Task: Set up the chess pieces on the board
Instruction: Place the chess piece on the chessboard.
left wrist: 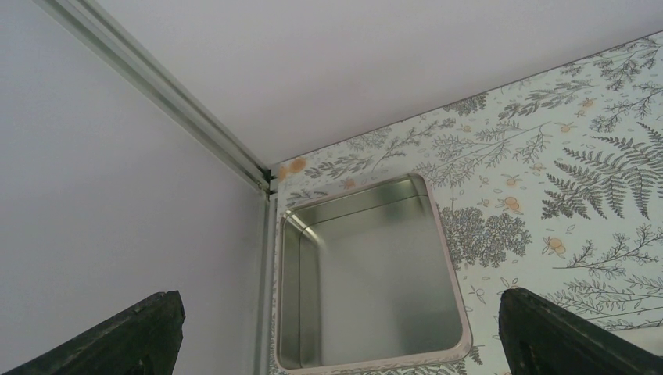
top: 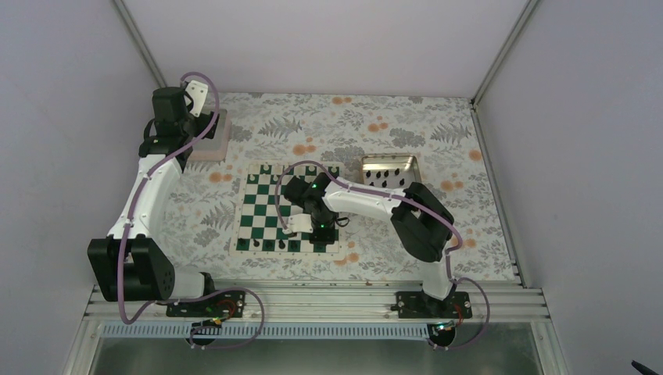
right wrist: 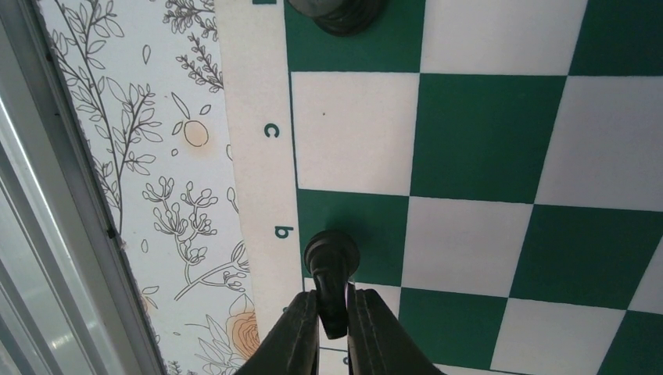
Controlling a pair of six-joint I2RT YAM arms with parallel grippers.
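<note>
The green and white board (top: 258, 205) lies in the middle of the table. Several black chess pieces (top: 270, 244) stand along its near row. My right gripper (top: 320, 230) is low over that row's right end. In the right wrist view it (right wrist: 334, 312) is shut on the top of a black chess piece (right wrist: 332, 262), whose base is over the green square beside the letter b on the board (right wrist: 485, 133). I cannot tell if the base touches. My left gripper (top: 205, 117) is open and empty at the far left.
A gold-rimmed metal tray (top: 388, 158) with several black pieces sits to the right of the board's back half. A pale pinkish square tray (left wrist: 449, 258), empty, lies below my left gripper (left wrist: 340, 336) by the left wall. Another black piece (right wrist: 336, 12) stands two squares from the held one.
</note>
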